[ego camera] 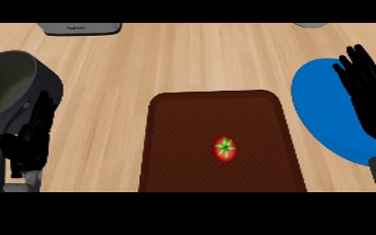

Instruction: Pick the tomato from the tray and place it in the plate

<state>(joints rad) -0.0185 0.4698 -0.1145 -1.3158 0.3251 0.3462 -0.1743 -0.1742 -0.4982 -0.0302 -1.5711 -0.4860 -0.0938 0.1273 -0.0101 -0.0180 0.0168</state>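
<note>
A red tomato (225,149) with a green star-shaped top lies on the dark brown tray (191,129), right of the tray's middle and toward its near end. The blue plate (323,109) sits just right of the tray, cut by the view's right edge. My right hand (360,87) is over the plate's right part, fingers straight and pointing away, holding nothing. My left hand (29,139) rests at the lower left, fingers up and relaxed, well left of the tray.
A dark grey pot (22,84) stands at the left edge, right behind my left hand. A grey appliance (79,28) sits at the counter's far left; a small grey object (312,25) shows at the far right. Bare wood lies beyond the tray.
</note>
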